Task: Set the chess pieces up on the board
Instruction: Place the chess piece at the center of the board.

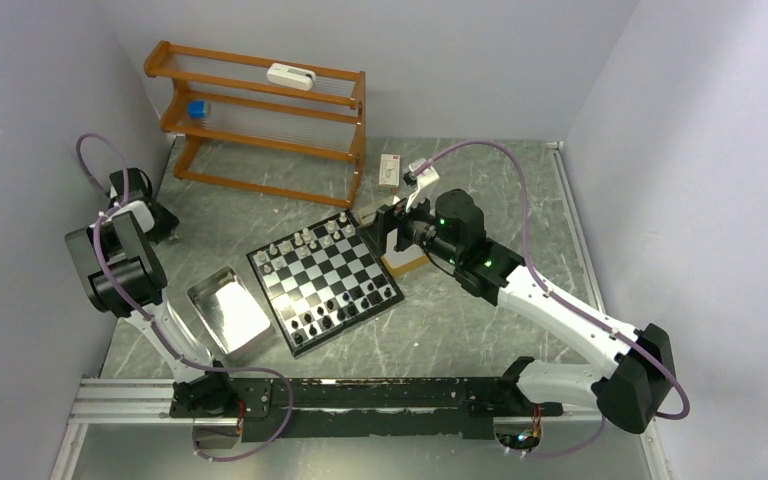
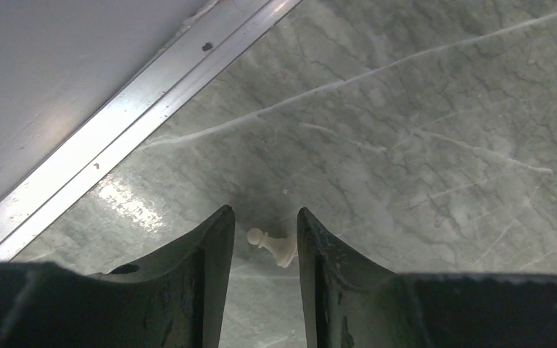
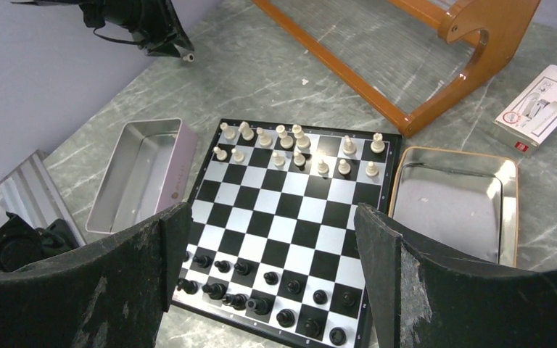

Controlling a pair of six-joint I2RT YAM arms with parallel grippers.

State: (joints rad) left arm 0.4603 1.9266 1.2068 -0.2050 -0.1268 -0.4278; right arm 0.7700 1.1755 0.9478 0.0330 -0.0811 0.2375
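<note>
Marble top [image 1: 460,330]: trays [image 3: 145,174] flank board [image 3: 283,228] w/ pieces [image 3: 285,134]; pawn [image 2: 272,245] prob. tipped.

Black-and-silver checked board [image 3: 283,229], cream pieces [image 3: 349,146], black pieces [image 3: 286,317], grey-green marbled table [image 2: 406,145]

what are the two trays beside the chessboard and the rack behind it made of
Left tray: bare metal, probably steel or tin; brushed silver walls that mirror the light. Right tray: the same shiny metal, with a copper-toned rim. Rack: wood, seemingly varnished; warm orange-brown with a soft sheen.

Both end effectors [image 2: 264,212] [image 3: 272,208] seemingly parted.
</note>
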